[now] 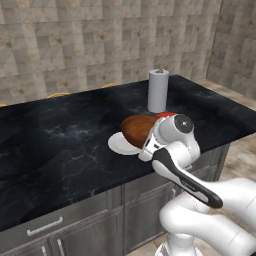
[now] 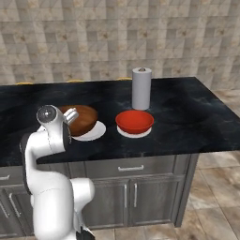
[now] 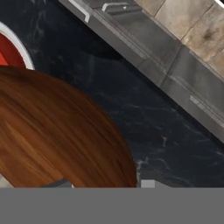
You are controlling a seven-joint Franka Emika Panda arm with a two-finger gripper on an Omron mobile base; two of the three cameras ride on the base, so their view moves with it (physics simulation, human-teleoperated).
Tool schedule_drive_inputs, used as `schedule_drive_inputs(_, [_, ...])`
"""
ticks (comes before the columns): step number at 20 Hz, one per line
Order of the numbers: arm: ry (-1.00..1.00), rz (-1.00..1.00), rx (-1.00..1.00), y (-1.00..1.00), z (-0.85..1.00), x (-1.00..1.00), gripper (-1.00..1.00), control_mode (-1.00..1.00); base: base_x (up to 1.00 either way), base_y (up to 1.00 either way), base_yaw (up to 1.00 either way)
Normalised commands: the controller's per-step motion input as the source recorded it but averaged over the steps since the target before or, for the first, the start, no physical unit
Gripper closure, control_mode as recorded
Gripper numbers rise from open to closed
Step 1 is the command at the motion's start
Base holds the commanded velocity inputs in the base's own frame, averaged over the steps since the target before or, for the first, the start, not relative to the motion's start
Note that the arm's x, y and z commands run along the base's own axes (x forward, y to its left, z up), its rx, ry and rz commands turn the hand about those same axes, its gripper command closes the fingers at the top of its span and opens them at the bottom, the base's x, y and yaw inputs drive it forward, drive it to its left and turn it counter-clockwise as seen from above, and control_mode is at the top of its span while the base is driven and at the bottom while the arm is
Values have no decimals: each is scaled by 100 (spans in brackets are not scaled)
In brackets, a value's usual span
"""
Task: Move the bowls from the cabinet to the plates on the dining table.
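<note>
- The brown bowl sits over the left white plate on the black marble bench, tilted toward the arm.
- The hand is at its near rim; its fingertips are hidden, so I cannot tell whether it pinches the rim or stands spread.
- The bowl looks rigid, smooth and light, likely slippery; the thin rim is the natural hold.
- The red bowl already rests on the other plate, just beside.
- A paper towel roll stands upright behind, near the red bowl, clear of the brown one.
- Grey drawers front the bench below.
</note>
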Motion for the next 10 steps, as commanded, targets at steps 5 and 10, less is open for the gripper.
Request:
schedule_drive_inputs(5, [0, 4, -1, 0, -6, 5, 100, -100, 0, 0, 0])
schedule_drive_inputs(10, [0, 3, -4, 0, -10, 11, 100, -100, 0, 0, 0])
